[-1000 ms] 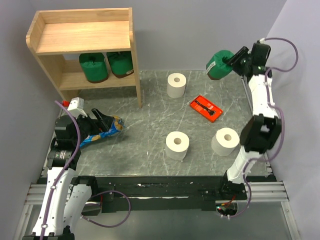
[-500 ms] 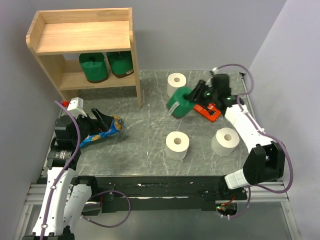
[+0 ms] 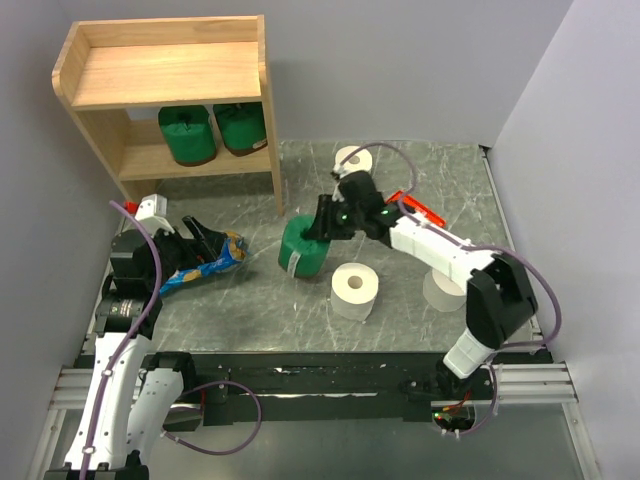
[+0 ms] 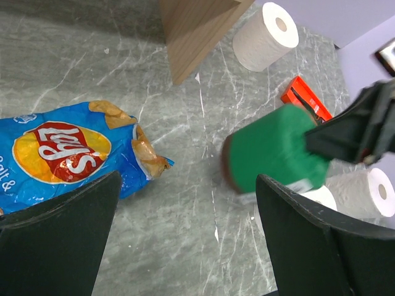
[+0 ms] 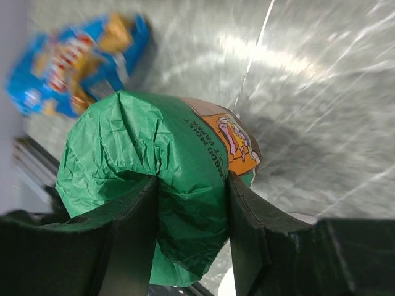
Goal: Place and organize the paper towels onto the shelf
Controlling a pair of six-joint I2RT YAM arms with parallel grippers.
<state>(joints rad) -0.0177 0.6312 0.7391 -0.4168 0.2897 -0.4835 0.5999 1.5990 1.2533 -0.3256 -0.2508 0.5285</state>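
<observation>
1. Paper towel roll in dark green wrap lies just left of centre in the top view. It is tilted, with one end turned toward the lower left of the frame. In the left wrist view it shows blurred at centre right. Whether it touches the desk cannot be told.
2. The right pincer is clamped on this roll. In the right wrist view its two dark fingers press into the crinkled wrapper from either side, and an orange label shows at the wrap's upper right.
3. A second green roll and a third green roll stand side by side on the lower tier of the wooden shelf, at the upper left of the frame.
4. Three white rolls stand upright on the desk.
   - The far white roll is at upper centre, partly behind the right arm.
   - The middle white roll is just below and right of the clamped roll.
   - The right white roll is at centre right, half hidden by the arm.
5. The orange-red tray peeks out beside the right arm, above the right white roll.
6. The left pincer, at the left of the frame, has its jaws wide apart and grips nothing. It hangs over the blue snack bag, which lies flat on the desk near the shelf's foot.
</observation>
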